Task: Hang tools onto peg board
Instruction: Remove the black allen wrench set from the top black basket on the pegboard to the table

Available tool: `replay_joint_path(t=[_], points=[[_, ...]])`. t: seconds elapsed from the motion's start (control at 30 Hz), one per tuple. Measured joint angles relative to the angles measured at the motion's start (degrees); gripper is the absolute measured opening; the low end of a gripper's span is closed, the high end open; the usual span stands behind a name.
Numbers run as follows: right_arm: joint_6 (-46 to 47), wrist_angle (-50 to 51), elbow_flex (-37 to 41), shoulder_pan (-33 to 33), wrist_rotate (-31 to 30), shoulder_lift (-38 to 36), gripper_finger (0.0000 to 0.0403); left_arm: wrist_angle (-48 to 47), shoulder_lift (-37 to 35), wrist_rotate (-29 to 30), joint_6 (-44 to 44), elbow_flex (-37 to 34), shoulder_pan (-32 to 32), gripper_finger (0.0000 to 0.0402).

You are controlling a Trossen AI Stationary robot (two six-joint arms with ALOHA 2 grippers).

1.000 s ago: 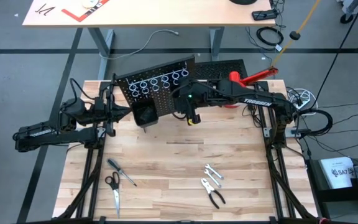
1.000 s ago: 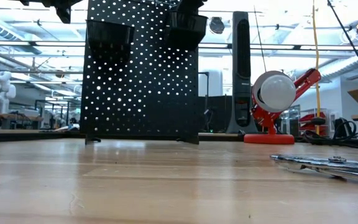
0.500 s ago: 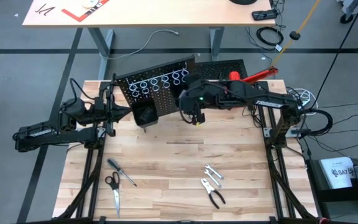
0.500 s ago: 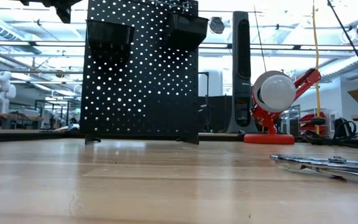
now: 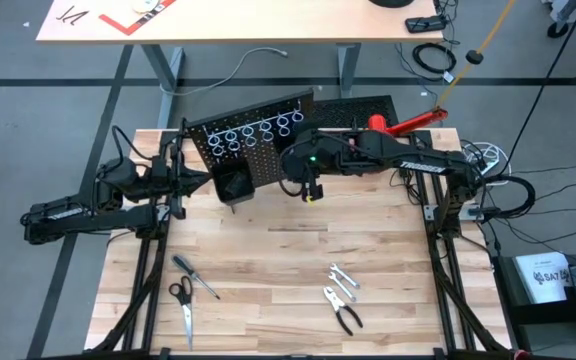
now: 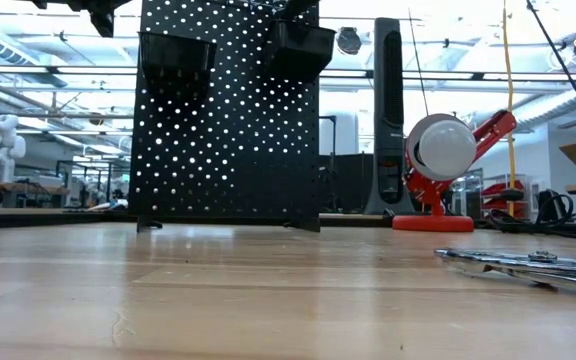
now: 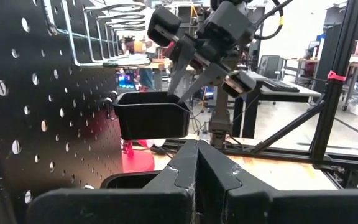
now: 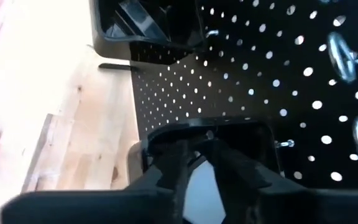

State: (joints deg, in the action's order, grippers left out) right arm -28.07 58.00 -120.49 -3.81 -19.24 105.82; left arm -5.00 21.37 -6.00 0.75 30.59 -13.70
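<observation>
The black peg board (image 5: 253,145) stands upright at the table's far side, with silver rings (image 5: 258,130) along its top and two black bins (image 6: 176,55) (image 6: 298,50). My right gripper (image 5: 308,190) hangs over the right bin (image 8: 204,134), fingers pointing down into its mouth, a narrow gap between them, nothing seen in it. My left gripper (image 5: 180,178) is shut and empty beside the board's left edge, close to the left bin (image 5: 231,185). A screwdriver (image 5: 196,276), scissors (image 5: 183,305), wrench (image 5: 343,276) and pliers (image 5: 342,310) lie flat near the front.
A red-and-white lamp (image 5: 398,125) stands at the far right behind the right arm. A flat black slotted panel (image 5: 358,110) lies behind the board. Bare wood lies between the board and the tools near the front edge.
My right gripper has risen a little out of the right bin's mouth, swung slightly toward the table's right edge, then come back over the bin. The board and the tools have kept still.
</observation>
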Motion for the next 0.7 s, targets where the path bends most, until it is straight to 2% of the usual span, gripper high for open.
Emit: replay_joint_path(t=[0.17,0.3,0.47,0.7], points=[[-1.6,-1.4,0.0,-1.0,-0.2,0.8,0.0132,0.0,0.0,0.0,0.0,0.0,0.0,0.0013],[-3.5,-2.6,0.0,-1.9,-0.5,1.9,0.0152,0.0,0.0,0.0,0.0,0.0,0.0,0.0013],[-6.2,-3.0,-0.1,-2.6,-0.3,3.2,0.0152,0.0,0.0,0.0,0.0,0.0,0.0,0.0013],[-10.0,-3.5,-0.1,-2.6,2.9,3.8,0.0126,-0.1,0.0,0.0,0.0,0.0,0.0,0.0013]])
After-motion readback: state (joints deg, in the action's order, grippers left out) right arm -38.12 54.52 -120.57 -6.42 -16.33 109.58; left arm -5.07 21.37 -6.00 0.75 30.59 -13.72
